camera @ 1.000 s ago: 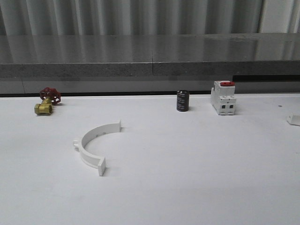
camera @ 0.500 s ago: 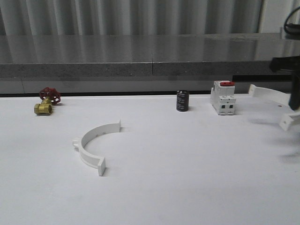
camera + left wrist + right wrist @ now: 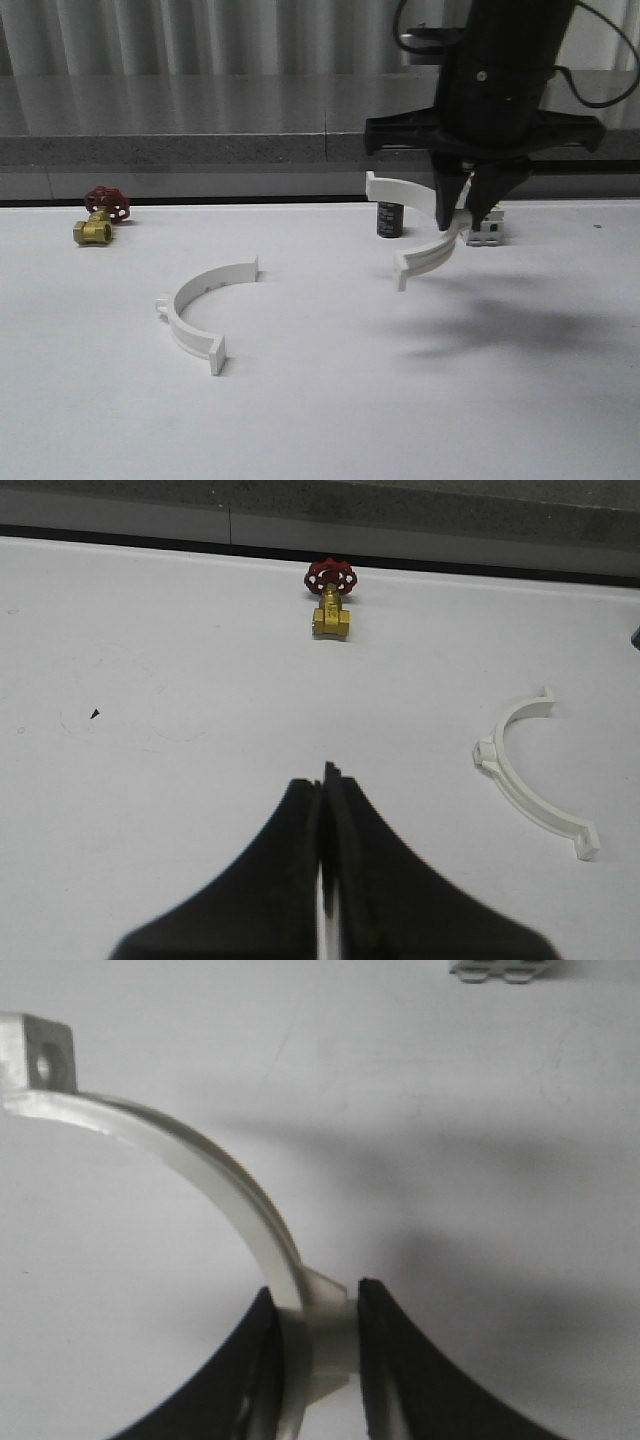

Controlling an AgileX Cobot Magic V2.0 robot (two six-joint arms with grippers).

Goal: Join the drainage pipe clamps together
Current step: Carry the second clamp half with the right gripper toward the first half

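One white drainage pipe clamp half (image 3: 200,305) lies flat on the white table at centre left, its open side facing right; it also appears as the clamp half (image 3: 530,780) in the left wrist view. My right gripper (image 3: 462,215) hangs above the table right of centre, shut on the second clamp half (image 3: 420,240), which is held in the air by its outer lug (image 3: 325,1325) with the arc curving away to a holed end tab (image 3: 45,1055). My left gripper (image 3: 325,780) is shut and holds nothing, over bare table.
A brass valve with a red handwheel (image 3: 100,215) sits at the far left. A black cylinder (image 3: 389,218) and a white breaker with a red top (image 3: 488,232) stand at the back, partly behind the right arm. A grey ledge runs behind the table.
My right arm has swung in from the right edge toward the table's centre, carrying its clamp half leftward. The clamp half on the table has not moved.
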